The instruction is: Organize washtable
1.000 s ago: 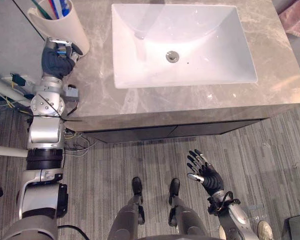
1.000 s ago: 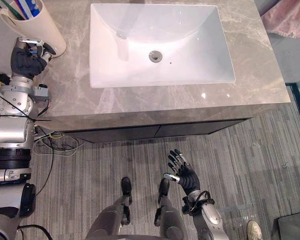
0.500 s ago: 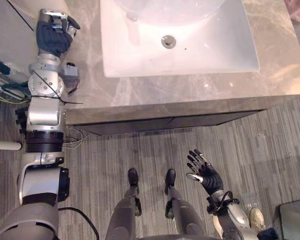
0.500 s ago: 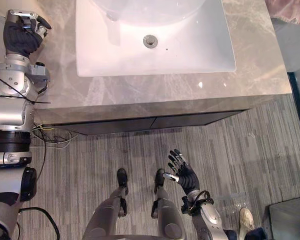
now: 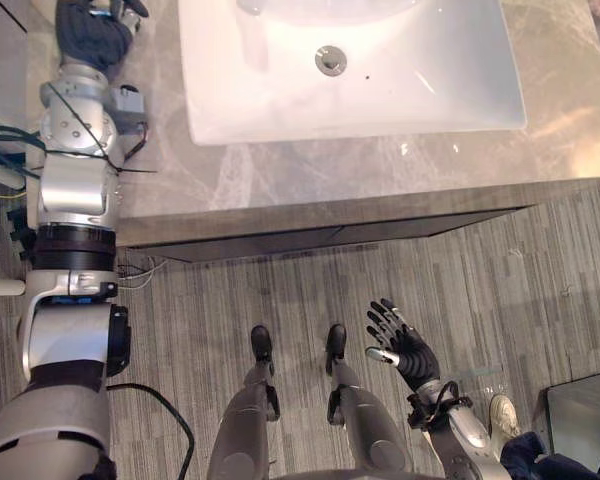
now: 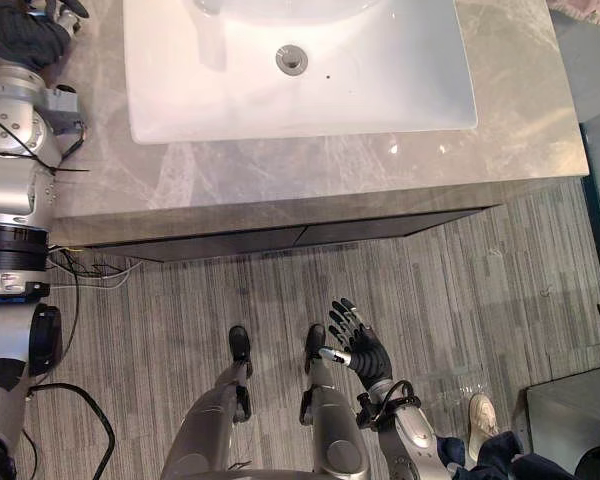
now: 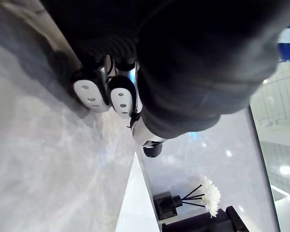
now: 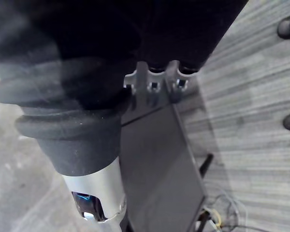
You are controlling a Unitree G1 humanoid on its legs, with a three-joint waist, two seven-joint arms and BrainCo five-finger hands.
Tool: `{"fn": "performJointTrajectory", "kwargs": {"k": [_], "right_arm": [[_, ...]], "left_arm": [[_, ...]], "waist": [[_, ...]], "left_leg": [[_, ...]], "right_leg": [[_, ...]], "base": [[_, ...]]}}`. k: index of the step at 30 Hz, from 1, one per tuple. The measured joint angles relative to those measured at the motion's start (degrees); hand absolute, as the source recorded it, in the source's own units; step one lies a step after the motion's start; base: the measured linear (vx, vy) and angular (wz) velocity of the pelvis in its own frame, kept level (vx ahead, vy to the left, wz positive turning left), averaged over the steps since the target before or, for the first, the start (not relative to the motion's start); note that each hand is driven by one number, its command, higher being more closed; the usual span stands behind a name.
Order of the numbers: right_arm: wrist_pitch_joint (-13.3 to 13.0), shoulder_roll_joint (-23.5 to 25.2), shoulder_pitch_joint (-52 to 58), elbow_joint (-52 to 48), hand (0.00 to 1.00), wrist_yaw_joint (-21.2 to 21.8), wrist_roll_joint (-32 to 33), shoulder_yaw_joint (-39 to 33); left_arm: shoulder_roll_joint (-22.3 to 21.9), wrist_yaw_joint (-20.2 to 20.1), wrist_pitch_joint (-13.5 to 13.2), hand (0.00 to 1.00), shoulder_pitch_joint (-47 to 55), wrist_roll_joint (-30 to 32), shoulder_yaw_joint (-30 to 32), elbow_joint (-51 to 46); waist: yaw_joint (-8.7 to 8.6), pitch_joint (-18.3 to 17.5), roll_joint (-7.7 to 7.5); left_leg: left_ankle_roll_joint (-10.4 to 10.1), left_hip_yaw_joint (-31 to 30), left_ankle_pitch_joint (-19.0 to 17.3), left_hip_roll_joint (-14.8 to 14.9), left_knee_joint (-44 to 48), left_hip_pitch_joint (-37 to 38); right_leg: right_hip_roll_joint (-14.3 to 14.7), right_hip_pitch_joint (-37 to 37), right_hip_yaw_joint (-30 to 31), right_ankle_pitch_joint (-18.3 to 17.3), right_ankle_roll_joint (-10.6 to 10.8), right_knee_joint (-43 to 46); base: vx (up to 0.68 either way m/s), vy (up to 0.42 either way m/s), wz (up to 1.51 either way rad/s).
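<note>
Marble counter [image 5: 310, 178] bears my left hand [image 5: 90, 30], grip I cannot tell, right hand [image 5: 408, 355] spread and empty; pulling back blind might drop something.

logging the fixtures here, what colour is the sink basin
White sink basin, set in a grey marbled countertop; shows best in the left eye view.

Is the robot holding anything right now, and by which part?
The right hand hangs open above the floor, holding nothing. The left hand is over the countertop beside the sink; whether it holds anything cannot be told.
</note>
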Motion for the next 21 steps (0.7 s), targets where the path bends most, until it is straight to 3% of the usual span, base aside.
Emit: {"fn": "performJointTrajectory", "kwargs": {"k": [6, 10, 17, 21], "right_arm": [[-0.1, 0.0, -0.2, 0.0, 0.0, 0.0, 0.0, 0.0], [-0.1, -0.1, -0.8, 0.0, 0.0, 0.0, 0.0, 0.1], [-0.1, -0.1, -1.9, 0.2, 0.0, 0.0, 0.0, 0.1], [0.3, -0.9, -2.6, 2.7, 0.0, 0.1, 0.0, 0.0]], "left_arm": [[0.0, -0.2, 0.0, 1.0, 0.3, 0.1, -0.4, -0.8], [-0.7, -1.6, 0.0, 1.0, 4.9, 0.2, -1.6, -7.7], [-6.2, -5.2, -0.1, 1.0, 16.4, 0.0, -1.2, -17.0], [-10.2, -5.3, 0.0, 1.0, 22.1, -0.3, -0.9, -16.7]], "waist": [[-0.02, 0.2, -0.02], [0.0, 0.2, -0.01], [0.71, 0.0, 0.17], [0.65, -1.9, 2.16]], "left_leg": [[0.1, 0.0, 0.2, 0.4, 0.0, 0.0], [0.2, -0.2, 0.3, 0.3, 0.3, 0.3], [-0.2, -0.7, 0.0, -0.3, -0.9, 4.5], [-0.5, -1.6, 0.3, -0.9, -2.4, 7.8]], "right_leg": [[0.4, 0.0, 0.1, 0.0, 0.0, 0.0], [0.4, 0.5, 0.0, 0.0, 0.0, 0.0], [0.2, 4.6, -0.6, -1.1, -0.1, 0.0], [-0.5, 7.3, -1.7, -3.1, 0.7, 0.8]], "base": [[0.0, 0.0, 0.0], [0.01, 0.004, 0.01], [0.01, 0.011, 0.05], [0.02, 0.018, 0.12]]}}
